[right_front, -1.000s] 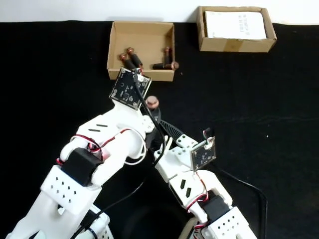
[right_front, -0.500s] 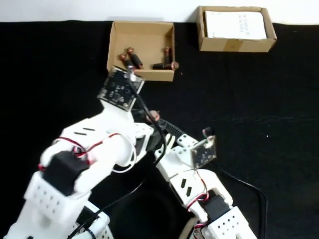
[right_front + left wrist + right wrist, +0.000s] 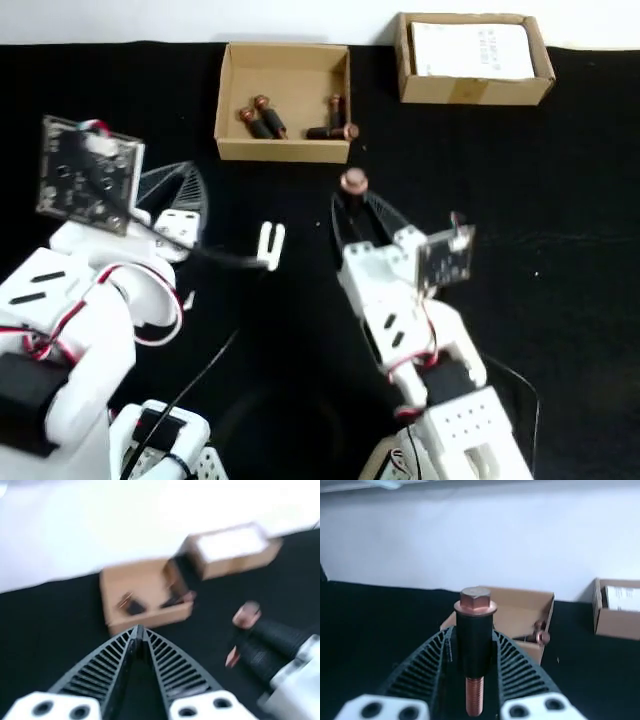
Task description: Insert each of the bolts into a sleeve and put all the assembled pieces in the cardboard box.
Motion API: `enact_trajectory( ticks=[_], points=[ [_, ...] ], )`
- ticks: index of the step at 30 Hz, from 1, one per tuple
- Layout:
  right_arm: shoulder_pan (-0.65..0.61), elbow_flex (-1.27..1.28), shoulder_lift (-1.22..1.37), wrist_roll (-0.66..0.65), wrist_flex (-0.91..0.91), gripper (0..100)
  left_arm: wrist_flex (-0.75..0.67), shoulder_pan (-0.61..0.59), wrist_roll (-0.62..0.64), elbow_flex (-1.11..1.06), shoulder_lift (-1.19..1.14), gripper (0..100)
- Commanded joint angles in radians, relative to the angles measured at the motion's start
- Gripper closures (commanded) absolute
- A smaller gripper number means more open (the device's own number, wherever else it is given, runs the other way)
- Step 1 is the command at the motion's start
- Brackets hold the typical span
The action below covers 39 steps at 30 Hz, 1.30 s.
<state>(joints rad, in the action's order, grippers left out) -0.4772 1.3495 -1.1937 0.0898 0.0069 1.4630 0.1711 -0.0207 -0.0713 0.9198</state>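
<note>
Bolt and black sleeve are held upright as one piece, clamped between the fingers of the right pincer, with the threaded end showing below. Beyond that pincer the cardboard box is seen, four finished pieces lying inside. The left pincer is seen well to its side, fingers pressed together

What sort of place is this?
Probably a robotics lab bench: white left arm and right arm at a black table, the right gripper clamping a sleeved bolt, more lying in a cardboard box.
</note>
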Motion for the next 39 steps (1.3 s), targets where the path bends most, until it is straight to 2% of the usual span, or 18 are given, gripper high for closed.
enact_trajectory(
  ticks=[1, 5, 9, 13, 21, 26, 31, 39],
  points=[
    [0.016, -0.188, 0.272, 0.002, -0.186, 99.0, 0.044, -0.064, -0.107, -0.099, 0.001, 99],
    [0.018, -0.355, 0.598, 0.002, -0.334, 99.0, 0.028, -0.128, -0.175, -0.34, 0.061, 99],
    [0.047, -0.578, 0.926, 0.002, -0.418, 99.0, -0.112, -0.203, -0.176, -0.645, 0.131, 99],
    [0.073, -0.82, 1.21, 0.002, -0.446, 99.0, -0.255, -0.3, -0.175, -0.799, 0.217, 99],
    [0.087, -1.199, 1.626, 0.002, -0.443, 99.0, -0.272, -0.344, -0.173, -0.885, 0.349, 99],
    [0.087, -1.362, 1.773, 0.002, -0.341, 99.0, -0.272, -0.346, -0.172, -0.889, 0.361, 99],
    [0.087, -1.544, 1.916, 0.002, -0.321, 99.0, -0.272, -0.346, -0.172, -0.889, 0.361, 99],
    [0.088, -1.836, 2.114, 0.002, -0.117, 99.0, -0.272, -0.346, -0.172, -0.889, 0.361, 99]
  ],
)
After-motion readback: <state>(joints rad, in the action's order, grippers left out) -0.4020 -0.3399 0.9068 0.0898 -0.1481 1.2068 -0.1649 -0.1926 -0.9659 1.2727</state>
